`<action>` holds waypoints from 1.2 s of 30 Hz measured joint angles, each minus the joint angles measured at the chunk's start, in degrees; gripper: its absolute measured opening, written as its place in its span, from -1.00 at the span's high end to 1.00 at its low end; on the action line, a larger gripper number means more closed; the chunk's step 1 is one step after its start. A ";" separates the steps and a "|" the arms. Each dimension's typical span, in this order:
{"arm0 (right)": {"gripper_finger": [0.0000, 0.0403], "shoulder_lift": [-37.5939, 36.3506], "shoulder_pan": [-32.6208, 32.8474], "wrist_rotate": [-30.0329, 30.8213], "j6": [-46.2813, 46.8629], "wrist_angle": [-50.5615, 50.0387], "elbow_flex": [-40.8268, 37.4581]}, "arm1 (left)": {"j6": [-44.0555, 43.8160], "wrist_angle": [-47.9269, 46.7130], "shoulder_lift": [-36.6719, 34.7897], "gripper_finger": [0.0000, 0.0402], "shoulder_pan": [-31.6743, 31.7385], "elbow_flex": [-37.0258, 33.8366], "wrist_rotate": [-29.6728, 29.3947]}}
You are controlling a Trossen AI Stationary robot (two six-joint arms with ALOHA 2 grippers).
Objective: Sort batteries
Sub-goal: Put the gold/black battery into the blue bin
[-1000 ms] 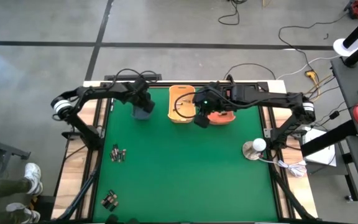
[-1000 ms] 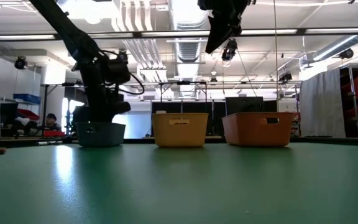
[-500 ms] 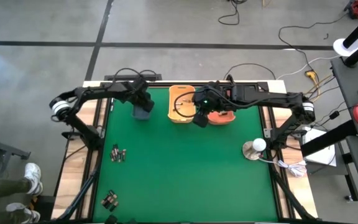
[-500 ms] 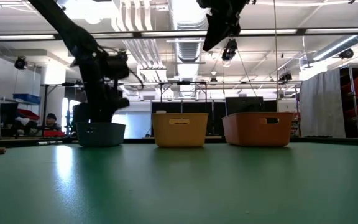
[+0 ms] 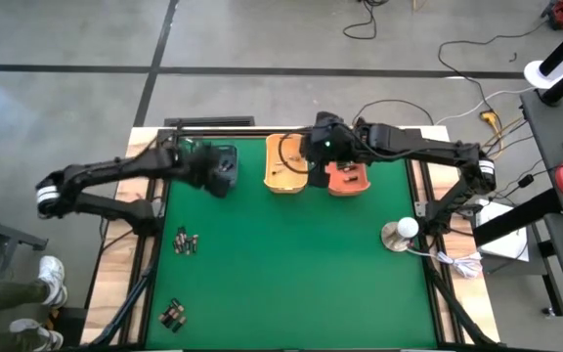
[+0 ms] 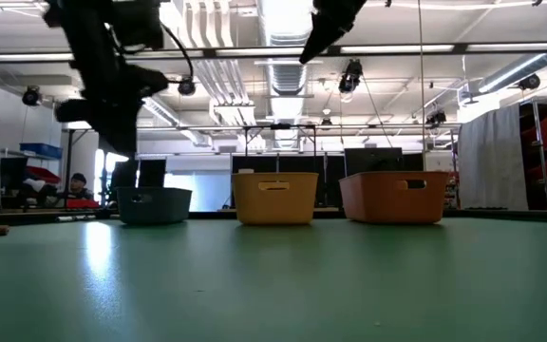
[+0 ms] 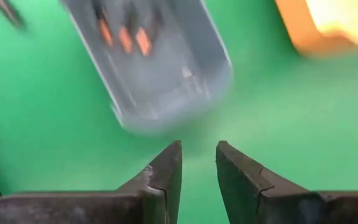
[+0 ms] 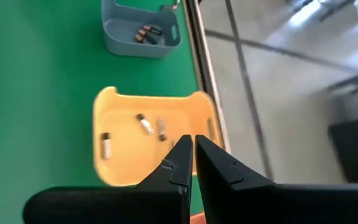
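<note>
My left gripper (image 7: pixel 197 163) hangs slightly apart and empty by the grey bin (image 5: pixel 225 166), my right gripper (image 8: pixel 193 155) pinched together; loose batteries (image 5: pixel 186 242) at seven o'clock look small, hard, roll-prone, best pinched mid-barrel.

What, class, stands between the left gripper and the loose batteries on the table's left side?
Nothing visible. The left gripper, empty with a small gap, hangs beside the grey bin; only bare green table separates it from the batteries.
</note>
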 joint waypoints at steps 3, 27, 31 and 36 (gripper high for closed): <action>0.94 -0.04 -1.46 -4.05 -3.25 1.43 0.00 | -9.80 -1.87 -1.73 0.60 -11.49 -0.35 0.02; 0.94 -0.11 4.80 -17.41 6.86 -0.78 -0.04 | -61.79 -3.86 2.37 0.42 -42.72 -10.14 6.78; 0.94 -0.11 4.87 -17.36 9.59 -0.52 -0.06 | -63.25 -3.82 2.77 0.39 -42.72 -11.94 7.26; 0.94 -0.11 4.86 -17.32 10.70 1.45 -0.07 | -63.43 1.31 2.82 0.39 -42.70 -14.87 7.80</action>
